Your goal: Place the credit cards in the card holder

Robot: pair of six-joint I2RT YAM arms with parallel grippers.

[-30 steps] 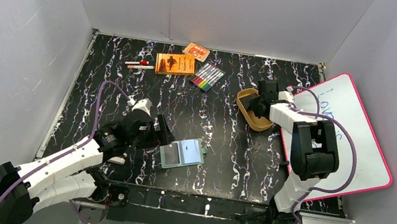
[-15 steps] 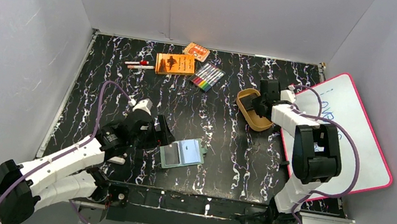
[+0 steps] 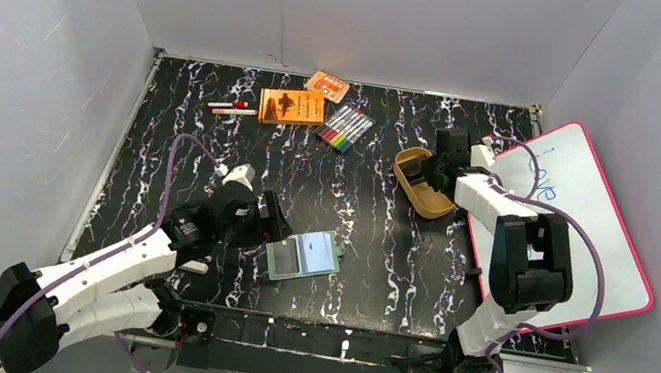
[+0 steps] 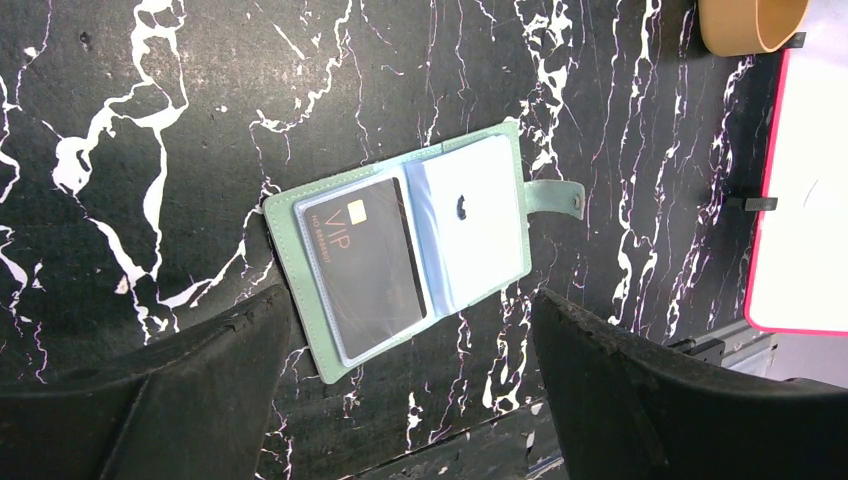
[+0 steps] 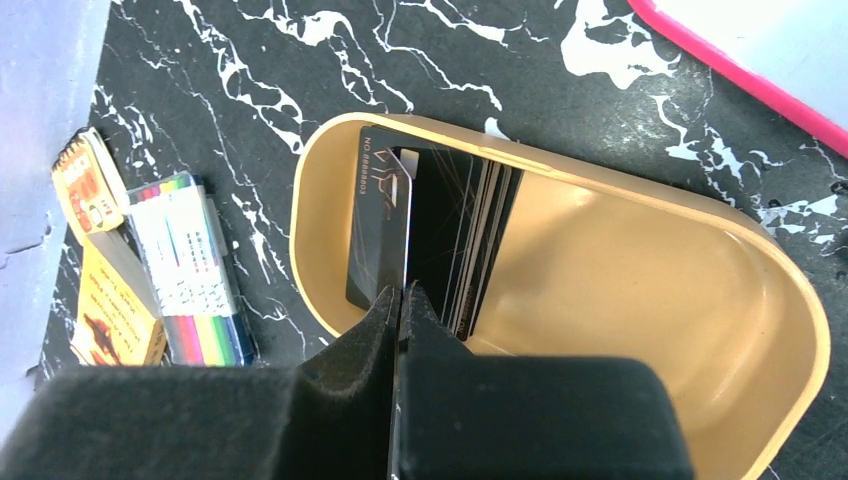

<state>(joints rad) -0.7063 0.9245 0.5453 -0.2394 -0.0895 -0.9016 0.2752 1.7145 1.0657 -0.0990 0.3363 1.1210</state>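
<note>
Evidently right gripper (image 5: 400,297) pinching one card (image 5: 380,215), stack (image 5: 478,240) behind half-hidden — left gripper (image 4: 408,305) spread.

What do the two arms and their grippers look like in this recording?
Both the left arm and right arm have white link shells with black joint housings and a purple cable looping alongside. The left gripper and right gripper have broad, matte black, wedge-shaped fingers.

black marble table, small goods spread out

the white-veined table (image 3: 371,224) carries an open green card holder (image 3: 303,256) near its front middle. a tan oval tray (image 3: 405,185) sits toward the right, just beside a pink-framed whiteboard (image 3: 593,230). along the back lie a large orange box (image 3: 291,107), a small orange box (image 3: 326,85), a marker pack (image 3: 345,127) and pens (image 3: 232,108).
</note>
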